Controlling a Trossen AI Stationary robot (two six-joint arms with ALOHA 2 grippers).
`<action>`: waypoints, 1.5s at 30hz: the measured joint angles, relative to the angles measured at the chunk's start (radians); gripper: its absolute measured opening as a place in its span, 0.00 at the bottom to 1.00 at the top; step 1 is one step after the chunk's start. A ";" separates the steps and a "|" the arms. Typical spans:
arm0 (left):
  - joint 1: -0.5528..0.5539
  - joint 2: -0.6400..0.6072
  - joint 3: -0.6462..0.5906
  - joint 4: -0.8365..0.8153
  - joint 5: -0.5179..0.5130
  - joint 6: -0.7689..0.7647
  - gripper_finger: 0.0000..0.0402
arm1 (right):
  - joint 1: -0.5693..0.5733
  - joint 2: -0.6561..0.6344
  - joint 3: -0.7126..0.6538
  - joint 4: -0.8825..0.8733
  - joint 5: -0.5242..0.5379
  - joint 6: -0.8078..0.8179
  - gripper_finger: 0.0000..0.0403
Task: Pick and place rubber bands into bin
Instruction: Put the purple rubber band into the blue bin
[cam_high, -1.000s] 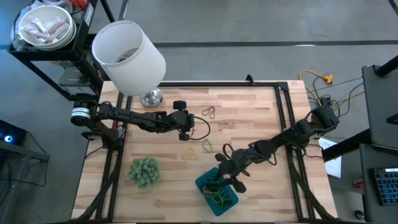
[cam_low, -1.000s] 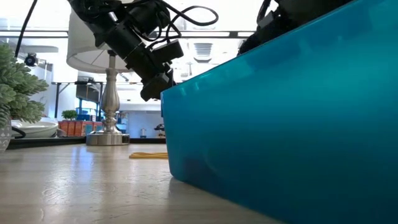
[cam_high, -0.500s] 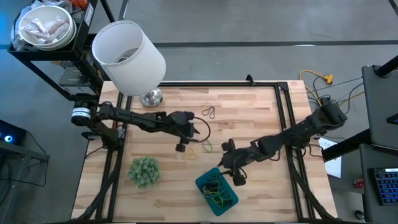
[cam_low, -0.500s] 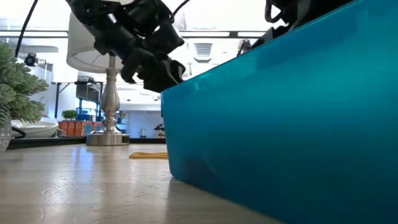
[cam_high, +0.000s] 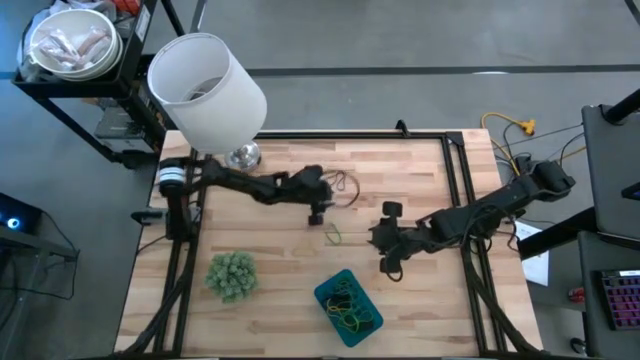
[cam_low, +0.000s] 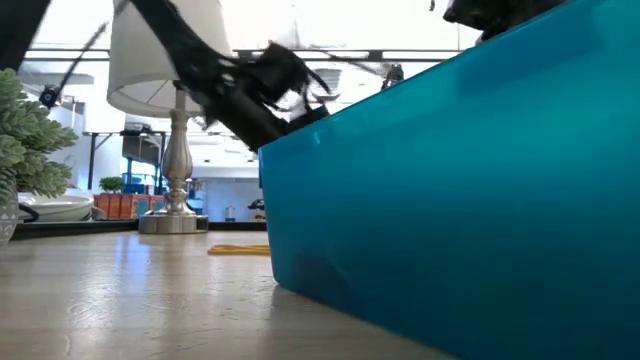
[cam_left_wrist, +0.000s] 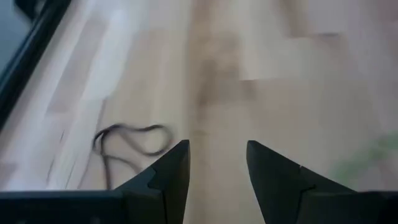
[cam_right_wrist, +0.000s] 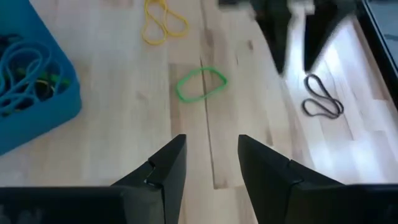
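The teal bin (cam_high: 348, 305) stands near the table's front edge with several rubber bands inside; in the low view the bin (cam_low: 450, 200) fills the right side. Loose on the wood lie a green band (cam_high: 333, 237), a black band (cam_high: 340, 182) and a yellow band (cam_right_wrist: 163, 22). My left gripper (cam_high: 320, 212) hovers open between the black and green bands; the black band (cam_left_wrist: 127, 140) lies just beyond its fingertips. My right gripper (cam_high: 388, 262) stands open, right of the green band (cam_right_wrist: 200, 84) and beyond the bin, with nothing between its fingers.
A white lampshade (cam_high: 205, 90) on a metal base (cam_high: 243, 157) stands at the far left. A fuzzy green plant (cam_high: 232, 275) sits near the front left. Black rails (cam_high: 462, 200) run along the table's sides. Bare wood lies between the two grippers.
My left gripper has swung a little toward the table's right and come down near the black band. My right gripper has drawn back from over the bin toward the far right, tipping up from steeply downward to a slant. No band has moved.
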 joint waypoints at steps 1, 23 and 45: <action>0.016 0.024 0.030 -0.026 0.003 -0.029 0.36 | 0.000 -0.005 -0.002 0.002 0.000 -0.003 0.35; 0.160 0.127 0.550 -0.725 0.067 0.176 0.36 | 0.000 -0.027 -0.074 -0.005 -0.003 0.033 0.34; 0.214 0.269 0.598 -0.987 0.274 0.382 0.36 | -0.003 -0.032 -0.074 0.013 -0.003 -0.007 0.33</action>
